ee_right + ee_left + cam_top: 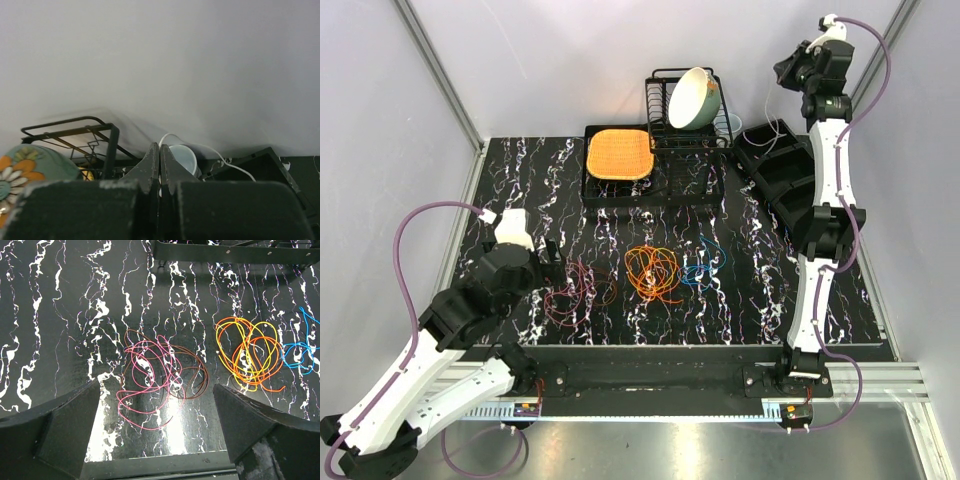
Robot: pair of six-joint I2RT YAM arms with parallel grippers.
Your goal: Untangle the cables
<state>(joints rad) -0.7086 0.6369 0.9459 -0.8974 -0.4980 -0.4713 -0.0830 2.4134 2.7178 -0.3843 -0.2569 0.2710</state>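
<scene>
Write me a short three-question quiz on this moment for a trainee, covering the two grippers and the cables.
1. True or false: the right gripper is shut and holds nothing.
2. Multiple choice: over which clump does the left gripper hover? A the orange cables; B the maroon-pink cables; C the blue cables.
3. Fill in: the left gripper's jaws stand ___.
Key: 1 false; 2 B; 3 open.
</scene>
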